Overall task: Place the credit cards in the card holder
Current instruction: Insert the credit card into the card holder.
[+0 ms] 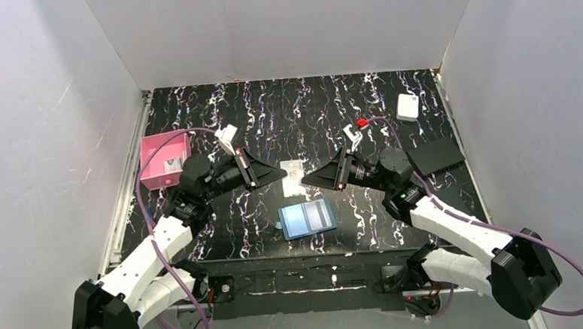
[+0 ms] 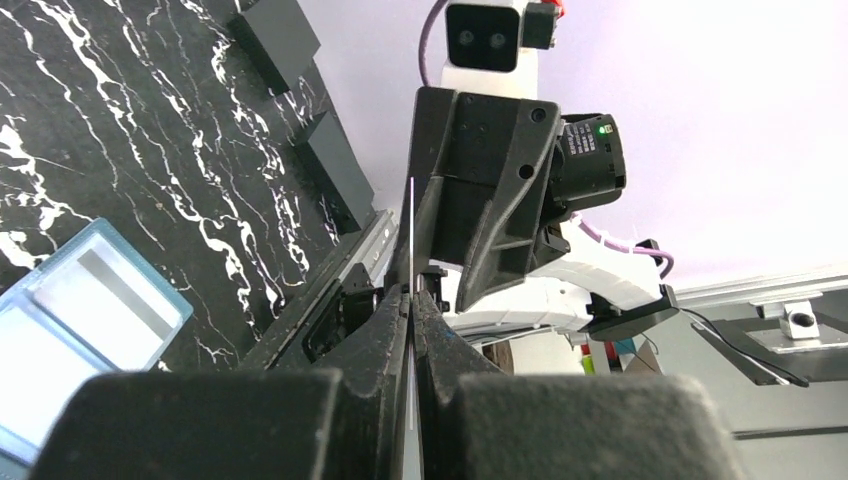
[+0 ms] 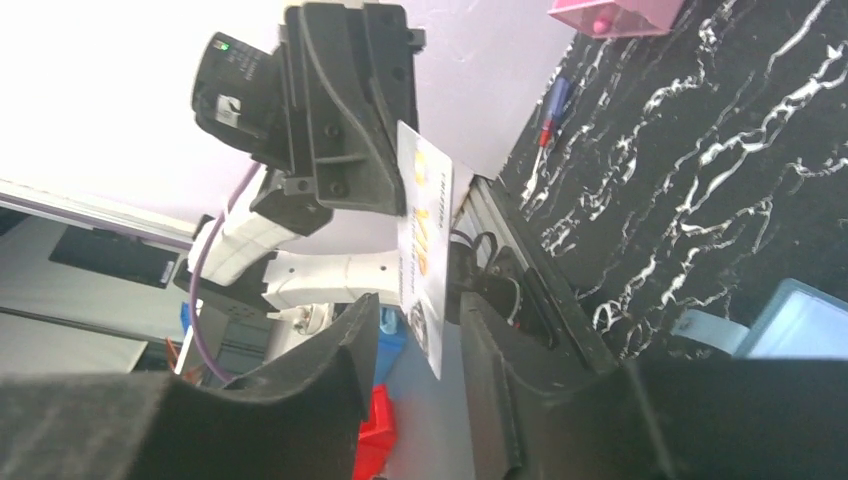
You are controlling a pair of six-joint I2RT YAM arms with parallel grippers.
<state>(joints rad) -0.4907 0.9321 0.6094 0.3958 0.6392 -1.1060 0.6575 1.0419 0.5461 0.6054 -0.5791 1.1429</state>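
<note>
The left gripper (image 2: 412,292) clenches a credit card (image 3: 424,225) by one end; the right gripper (image 3: 418,320) straddles the other end, fingers apart, near the open card holder (image 1: 307,218)

Smooth marble-look table (image 1: 308,103); glossy plastic credit card (image 3: 425,230); smooth card holder (image 1: 307,218).

Credit card (image 3: 425,215) between parted right pincer (image 3: 418,312)

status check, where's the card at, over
Left end effector shut on credit card, card roughly flat above table. Right end effector open, jaws either side of same card. Card holder lies open just nearer; nothing blocking it.
</note>
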